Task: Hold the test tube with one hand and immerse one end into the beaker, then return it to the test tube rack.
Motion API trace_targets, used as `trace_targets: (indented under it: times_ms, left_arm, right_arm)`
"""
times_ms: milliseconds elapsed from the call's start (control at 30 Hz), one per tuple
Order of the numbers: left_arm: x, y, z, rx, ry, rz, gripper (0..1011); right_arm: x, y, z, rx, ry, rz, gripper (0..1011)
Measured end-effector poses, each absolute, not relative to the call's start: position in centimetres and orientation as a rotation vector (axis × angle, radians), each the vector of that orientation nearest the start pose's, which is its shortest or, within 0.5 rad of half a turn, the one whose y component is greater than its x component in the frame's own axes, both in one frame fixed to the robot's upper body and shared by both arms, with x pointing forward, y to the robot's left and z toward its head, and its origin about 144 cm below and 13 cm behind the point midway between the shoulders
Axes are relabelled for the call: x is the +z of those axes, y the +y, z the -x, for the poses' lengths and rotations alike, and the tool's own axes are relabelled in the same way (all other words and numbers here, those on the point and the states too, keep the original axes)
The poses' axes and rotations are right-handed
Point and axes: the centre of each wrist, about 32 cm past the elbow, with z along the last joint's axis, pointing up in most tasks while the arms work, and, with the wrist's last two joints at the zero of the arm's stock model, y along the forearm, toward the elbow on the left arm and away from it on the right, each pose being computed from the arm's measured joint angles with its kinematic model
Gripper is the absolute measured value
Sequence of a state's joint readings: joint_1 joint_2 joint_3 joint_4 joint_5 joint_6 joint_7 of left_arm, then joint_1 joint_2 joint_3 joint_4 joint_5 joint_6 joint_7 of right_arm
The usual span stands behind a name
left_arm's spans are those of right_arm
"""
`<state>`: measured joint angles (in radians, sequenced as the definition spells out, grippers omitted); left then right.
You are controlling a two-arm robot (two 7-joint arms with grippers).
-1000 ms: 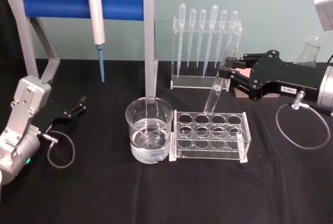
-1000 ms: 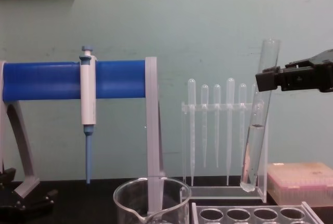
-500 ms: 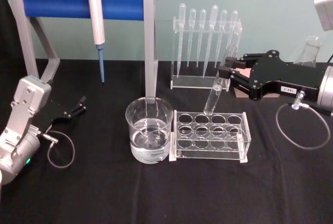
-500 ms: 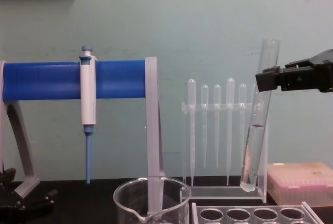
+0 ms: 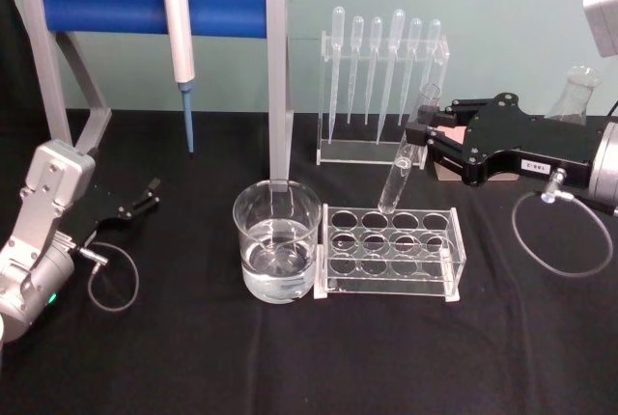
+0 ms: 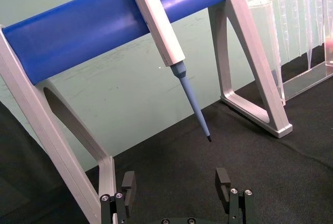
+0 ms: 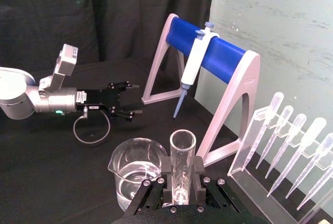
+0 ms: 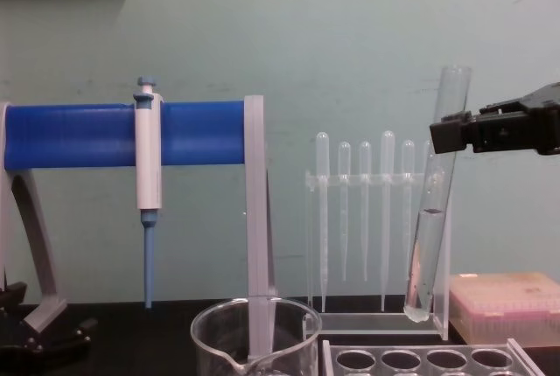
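Two black fingers of the right gripper (image 5: 417,133) (image 8: 446,135) (image 7: 182,166) are clamped on the test tube (image 5: 401,169) (image 8: 429,254) (image 7: 182,148), gripping it just below its open rim. The tube hangs tilted, rim leaning toward the arm and rounded bottom toward the beaker's side, with clear liquid filling its lower part (the level shows plainly in the chest view). Its bottom is in the air over the back row of the test tube rack (image 5: 454,253) (image 8: 516,357), clear of the holes and touching nothing.

The beaker (image 5: 253,241) (image 8: 254,328) (image 7: 136,174) stands just beside the rack, on its left end, holding water. Behind the rack a clear stand of pipettes (image 5: 381,87) sits near the wall, and a flask (image 5: 576,96) shows beyond the right arm. A white-and-blue pipettor (image 5: 178,29) hangs on a blue-barred frame (image 5: 106,0) at the back left.

Well apart, the left gripper (image 5: 150,193) (image 6: 174,179) (image 7: 127,99) rests low over the black table (image 5: 290,367) near that frame, its fingers spread and holding nothing.
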<state>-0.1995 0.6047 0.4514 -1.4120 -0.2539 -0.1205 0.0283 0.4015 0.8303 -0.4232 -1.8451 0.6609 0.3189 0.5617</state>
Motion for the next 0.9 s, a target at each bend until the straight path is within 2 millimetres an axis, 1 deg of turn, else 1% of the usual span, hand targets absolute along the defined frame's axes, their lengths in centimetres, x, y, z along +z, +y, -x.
trace_targets:
  times_ms: [900]
  left_arm:
    - [113.98,30.97,-48.86,1.248,-0.285,-0.304,1000]
  right_arm:
    - [133.13,-29.65,-49.35,-0.58,-0.128,0.245,238]
